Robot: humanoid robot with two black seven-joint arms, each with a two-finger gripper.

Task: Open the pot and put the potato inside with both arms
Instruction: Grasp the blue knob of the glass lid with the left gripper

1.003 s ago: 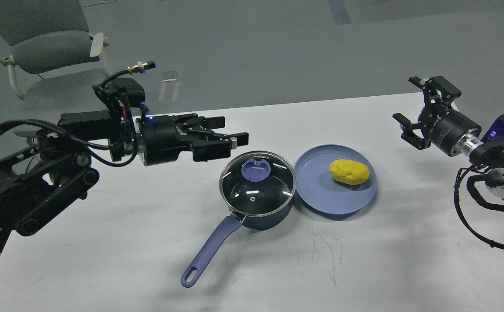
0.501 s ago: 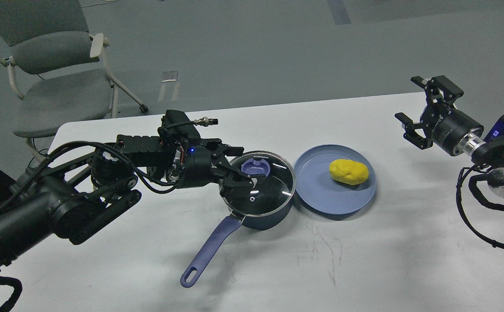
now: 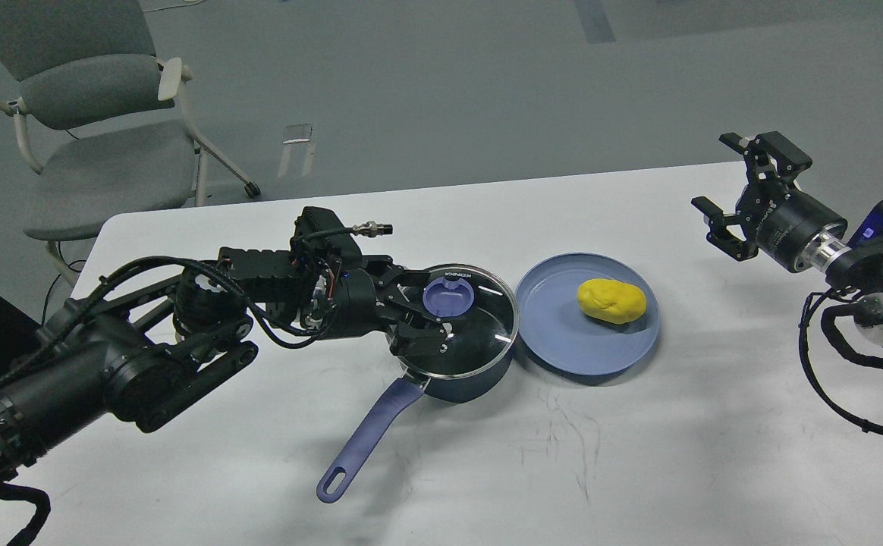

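Observation:
The navy pot stands mid-table with its glass lid on and its blue knob on top. Its long handle points toward the front left. My left gripper lies low over the lid's left part, open, with one finger behind and one in front, just left of the knob. The yellow potato lies on a shallow blue plate right of the pot. My right gripper is open and empty, held above the table's far right.
The white table carries the pot and plate close together, almost touching. A grey chair stands beyond the table's back left corner. My left arm stretches across the left half of the table.
My left gripper came down and to the right from above the table onto the lid's left side, its fingers now flanking the space beside the knob. The right arm has barely moved.

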